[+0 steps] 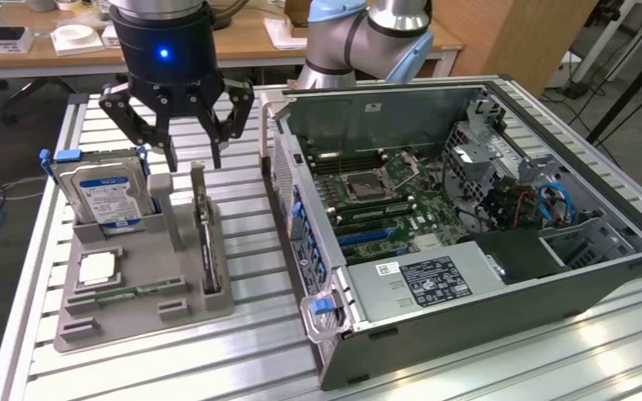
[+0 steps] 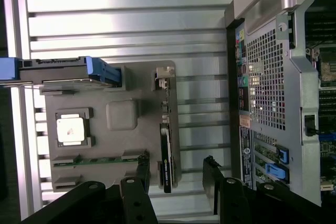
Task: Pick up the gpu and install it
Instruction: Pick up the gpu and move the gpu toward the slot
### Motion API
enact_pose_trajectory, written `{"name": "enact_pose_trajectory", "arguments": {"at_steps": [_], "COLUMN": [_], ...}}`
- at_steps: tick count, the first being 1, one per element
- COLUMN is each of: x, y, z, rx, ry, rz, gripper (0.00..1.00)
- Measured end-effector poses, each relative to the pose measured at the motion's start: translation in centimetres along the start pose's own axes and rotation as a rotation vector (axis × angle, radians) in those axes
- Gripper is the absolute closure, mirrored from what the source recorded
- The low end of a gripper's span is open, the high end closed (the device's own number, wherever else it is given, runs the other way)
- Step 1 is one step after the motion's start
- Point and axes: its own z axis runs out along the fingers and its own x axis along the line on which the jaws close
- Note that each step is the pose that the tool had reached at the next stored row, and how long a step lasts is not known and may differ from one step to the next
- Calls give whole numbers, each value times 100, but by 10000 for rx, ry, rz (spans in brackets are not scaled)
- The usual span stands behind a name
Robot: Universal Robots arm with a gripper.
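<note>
Slatted metal table [image 1: 187,363] under a grey holder [image 1: 120,313]; the gripper [image 1: 184,149] hangs above it, jaws wide and empty. Just below stands the gpu [image 1: 204,230], edge-up in its slot. Descending off-centre, 1 finger could hit the hard drive [image 1: 104,196] beside it.

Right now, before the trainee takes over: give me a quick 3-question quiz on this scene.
1. True or false: the gripper is holding the gpu.
2. Where is the gpu? A) seated in the computer case B) on edge in a slot of the grey holder C) lying flat on the table
3. What stands in the holder next to the gpu, on the exterior view's left?

Key
1. False. The gripper is open and empty and hovers just above the gpu.
2. B
3. The hard drive.
</note>
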Motion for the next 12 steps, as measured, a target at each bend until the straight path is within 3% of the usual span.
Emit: {"name": "enact_pose_trajectory", "arguments": {"at_steps": [12], "x": [-1], "y": [-39], "z": [69], "rx": [2], "ry": [10], "rz": [1], "gripper": [47]}}
